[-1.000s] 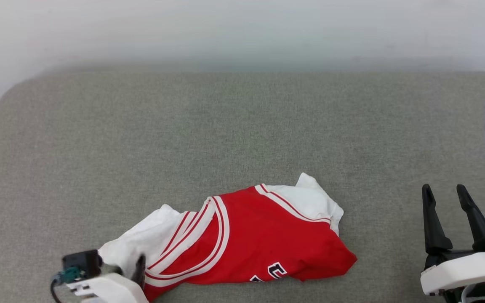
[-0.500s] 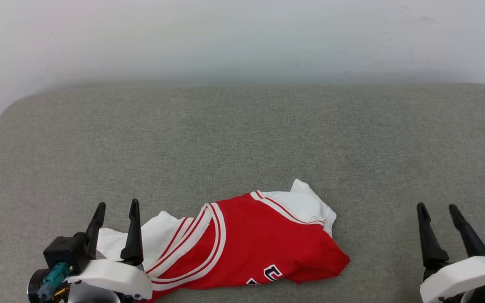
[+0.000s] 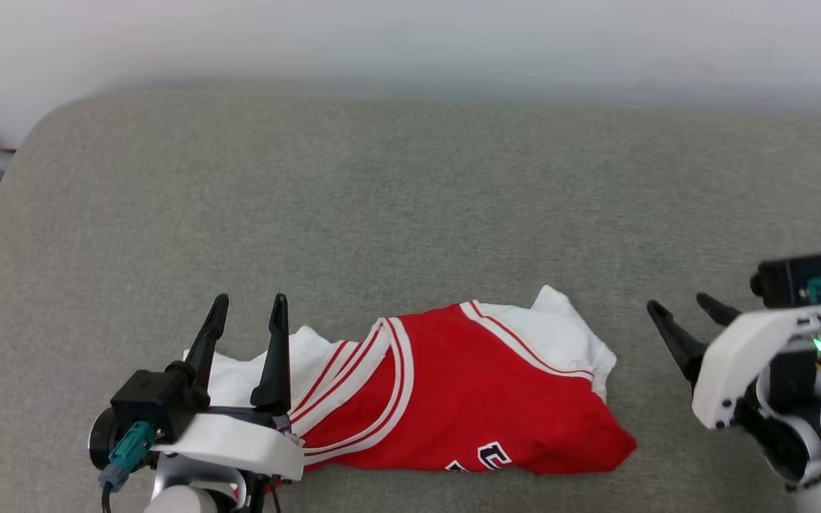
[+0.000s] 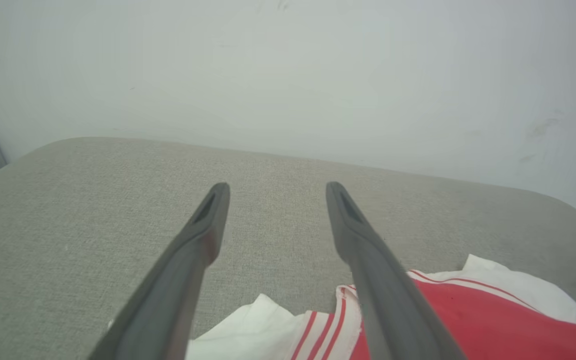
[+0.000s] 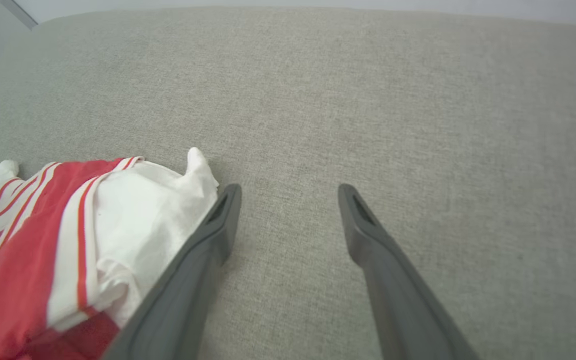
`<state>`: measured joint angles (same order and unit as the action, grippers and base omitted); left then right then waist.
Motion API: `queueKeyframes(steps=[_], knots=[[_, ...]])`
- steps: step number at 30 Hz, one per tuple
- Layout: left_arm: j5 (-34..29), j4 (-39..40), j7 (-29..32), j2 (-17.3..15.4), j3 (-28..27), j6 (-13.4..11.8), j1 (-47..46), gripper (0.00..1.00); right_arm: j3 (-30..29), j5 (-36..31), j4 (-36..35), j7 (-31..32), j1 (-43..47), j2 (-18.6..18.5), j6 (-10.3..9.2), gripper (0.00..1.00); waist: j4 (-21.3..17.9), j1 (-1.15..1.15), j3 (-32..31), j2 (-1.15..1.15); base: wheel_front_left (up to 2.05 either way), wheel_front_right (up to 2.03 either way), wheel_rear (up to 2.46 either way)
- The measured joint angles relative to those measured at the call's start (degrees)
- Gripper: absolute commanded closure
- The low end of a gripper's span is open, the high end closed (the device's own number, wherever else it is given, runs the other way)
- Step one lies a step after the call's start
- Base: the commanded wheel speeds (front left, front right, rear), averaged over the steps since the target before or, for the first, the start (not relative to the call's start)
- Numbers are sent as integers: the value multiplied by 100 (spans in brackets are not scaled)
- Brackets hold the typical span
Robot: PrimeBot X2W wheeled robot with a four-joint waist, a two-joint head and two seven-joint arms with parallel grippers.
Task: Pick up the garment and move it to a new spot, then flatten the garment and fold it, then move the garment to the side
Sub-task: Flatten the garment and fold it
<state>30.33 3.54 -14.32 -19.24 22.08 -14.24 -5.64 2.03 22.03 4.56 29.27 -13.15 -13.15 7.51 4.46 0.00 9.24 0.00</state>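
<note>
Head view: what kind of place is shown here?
Probably an indoor lab-like workspace: a wide grey fabric-covered surface, a plain pale wall behind it, and one crumpled red-and-white garment.

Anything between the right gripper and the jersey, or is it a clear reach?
Nothing visible in the way. Bare grey cushion lies between the open right gripper and the white sleeve end of the garment, which lies crumpled on the cushion.
</note>
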Motion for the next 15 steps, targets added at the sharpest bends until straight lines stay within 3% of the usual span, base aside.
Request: queueKeyframes(steps=[15], knots=[[-59,-352,-57,375,-34,305,-471,0,2358,933,989,1503,-1706,-1150,0,0,608,1,842,0,0,0,0]])
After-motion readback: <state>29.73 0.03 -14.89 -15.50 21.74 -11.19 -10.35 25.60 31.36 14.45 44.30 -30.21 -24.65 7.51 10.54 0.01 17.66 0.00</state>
